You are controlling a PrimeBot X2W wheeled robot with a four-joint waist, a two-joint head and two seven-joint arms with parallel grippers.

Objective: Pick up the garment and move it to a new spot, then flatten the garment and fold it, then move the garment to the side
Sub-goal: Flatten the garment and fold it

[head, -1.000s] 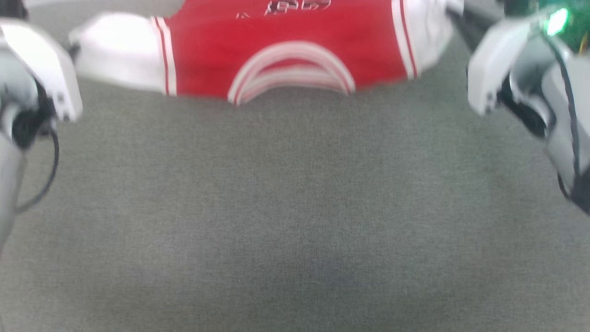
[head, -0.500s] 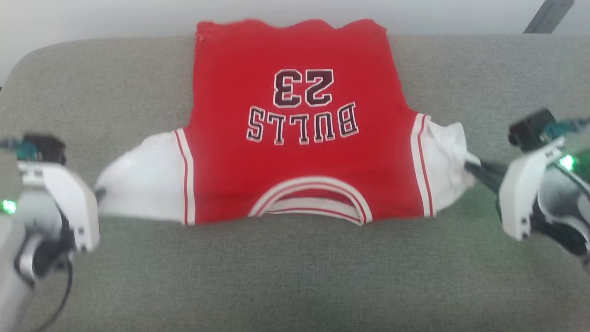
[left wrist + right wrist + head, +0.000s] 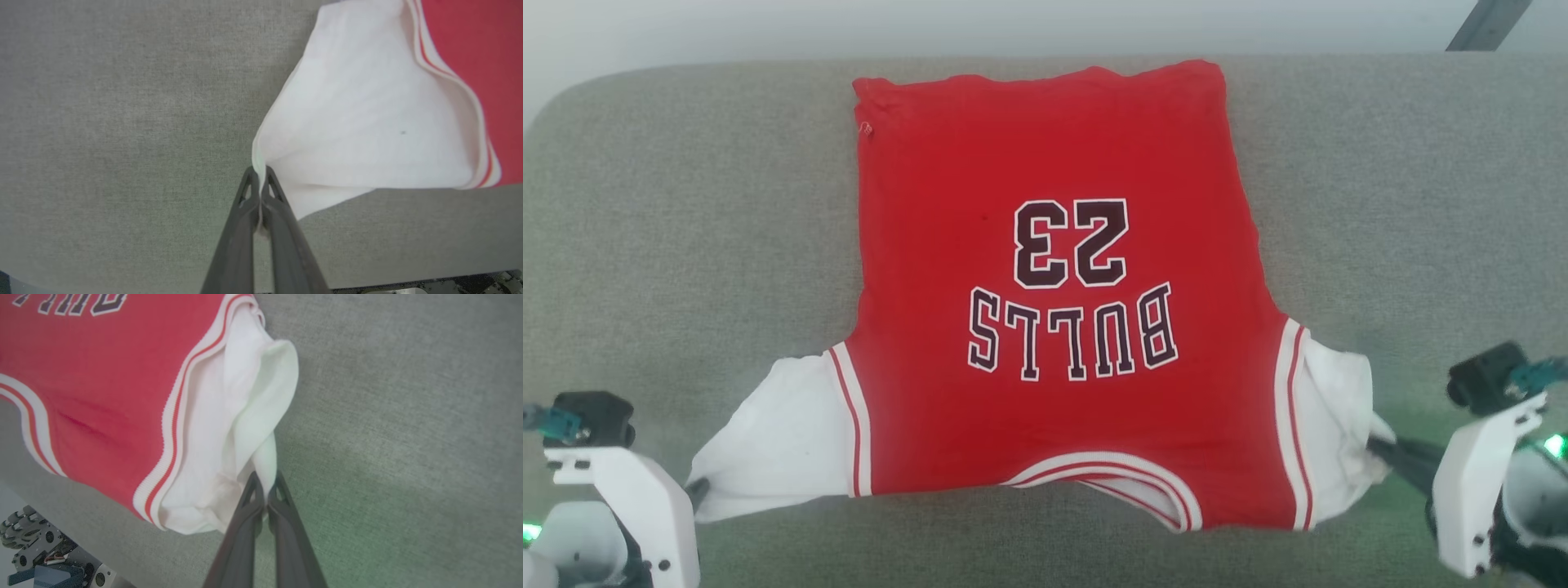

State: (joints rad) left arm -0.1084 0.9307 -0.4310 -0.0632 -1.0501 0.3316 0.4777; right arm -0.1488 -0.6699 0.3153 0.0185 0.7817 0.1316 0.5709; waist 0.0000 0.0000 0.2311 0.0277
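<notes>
The garment (image 3: 1054,163) lies spread face up across the middle of a grey cushioned surface (image 3: 686,204). Its hem is at the far edge and its striped collar is toward the near edge. The chest reads "BULLS", with "23" on the hem side, both upside down from the robot's end. There is one shirt, with two white sleeves and two grippers. The left gripper (image 3: 258,173) has its jaws pressed together on one sleeve's tip. The right gripper (image 3: 265,486) pinches the other sleeve's bunched cuff, probably where it is folded double.
</notes>
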